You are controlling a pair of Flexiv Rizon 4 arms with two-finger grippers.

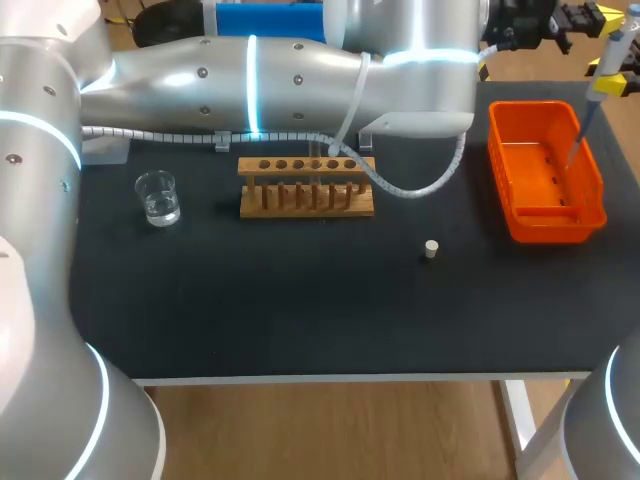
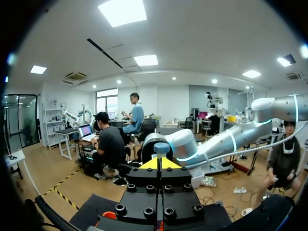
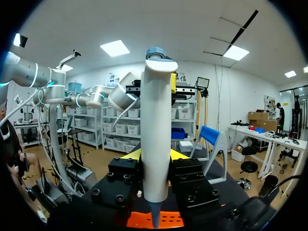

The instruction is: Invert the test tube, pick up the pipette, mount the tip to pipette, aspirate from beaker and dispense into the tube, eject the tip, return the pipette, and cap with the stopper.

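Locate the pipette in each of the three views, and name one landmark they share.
Head view: pipette at far right, tip over the orange tray.
Left wrist view: only the pipette's blue-grey top, just ahead of the left pincer.
Right wrist view: pipette upright in the right pincer, above the tray.
Shared landmark: the orange tray.

1. Looked like a laboratory bench set up for robot work.
2. Carried wet-lab gear on a black table (image 1: 300, 320): a wooden test tube rack (image 1: 306, 186), a small clear beaker (image 1: 158, 197) (some clear liquid inside) and a pale stopper (image 1: 431, 249).
3. Included a white pipette (image 3: 156, 144) above an orange bin (image 1: 545, 225).
4. Had silver robot arms (image 1: 280, 70) with glowing rings reaching over the table.
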